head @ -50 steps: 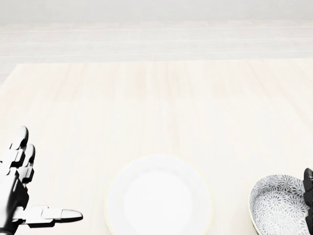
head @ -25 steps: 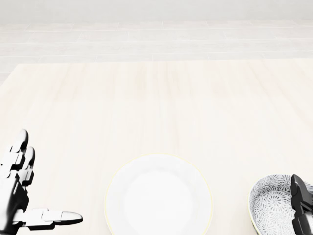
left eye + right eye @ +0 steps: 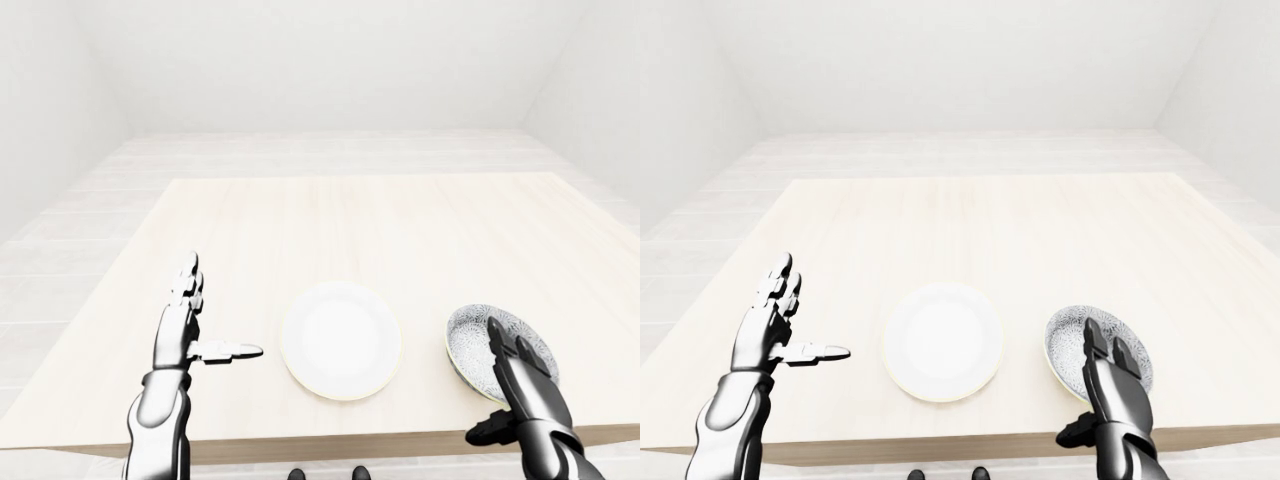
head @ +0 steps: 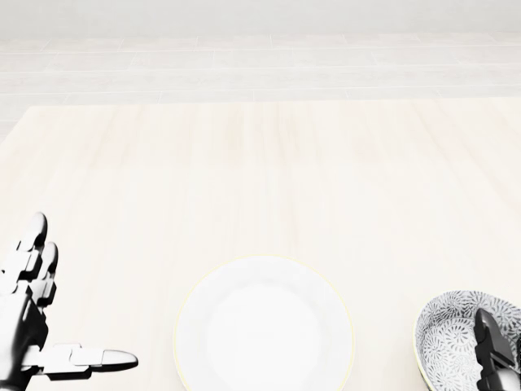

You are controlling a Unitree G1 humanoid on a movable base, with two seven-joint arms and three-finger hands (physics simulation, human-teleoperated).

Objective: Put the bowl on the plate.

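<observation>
Within the last second the right hand [image 3: 525, 385] has moved from the head view's right edge to over the patterned bowl [image 3: 470, 340], fingers straight and apart: grasp likely next, not yet made. The bowl lies right of the plate [image 3: 341, 340]; the left hand [image 3: 180, 335] hovers spread, left of it. Whether fingers touch the rim is unclear

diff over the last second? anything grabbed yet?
The right hand came in from the head view's right edge, moving left until its open fingers overlap the bowl. Nothing is gripped yet. The left hand, the plate and the bowl stayed put, and the camera did not move.
</observation>
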